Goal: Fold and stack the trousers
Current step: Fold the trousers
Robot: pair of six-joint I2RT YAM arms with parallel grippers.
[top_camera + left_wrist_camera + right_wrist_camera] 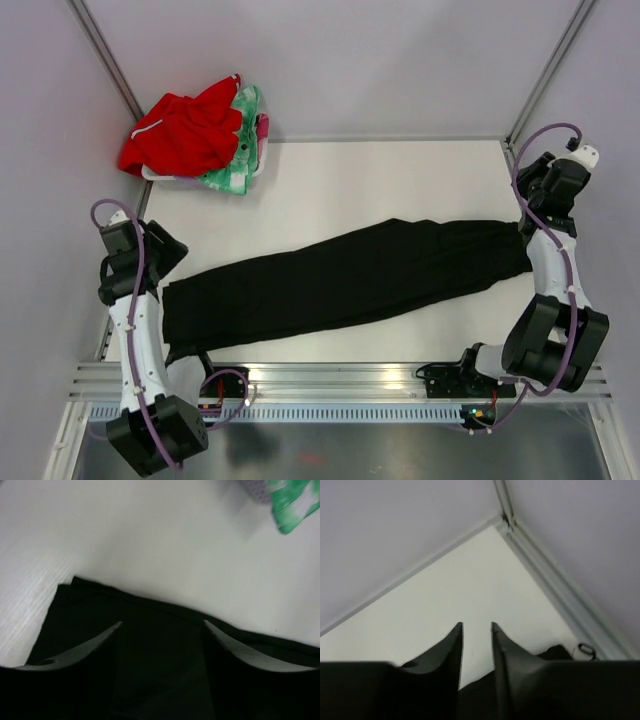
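Observation:
The black trousers [350,280] lie flat in a long strip across the white table [400,180], from the near left to the right edge. My left gripper [165,262] hovers over their left end. In the left wrist view it [161,624] is open wide, with black cloth [160,670] under and between the fingers. My right gripper [533,212] is at the trousers' right end. In the right wrist view it [477,625] has its jaws a narrow gap apart, with bare table between the tips and black cloth [475,697] lower down behind them.
A red garment [185,130] and a green-and-pink cloth [240,165] sit heaped in a white tray [155,175] at the back left. The green cloth shows in the left wrist view [290,505]. Walls and metal posts [545,75] close the back corners. A rail [340,380] runs along the near edge.

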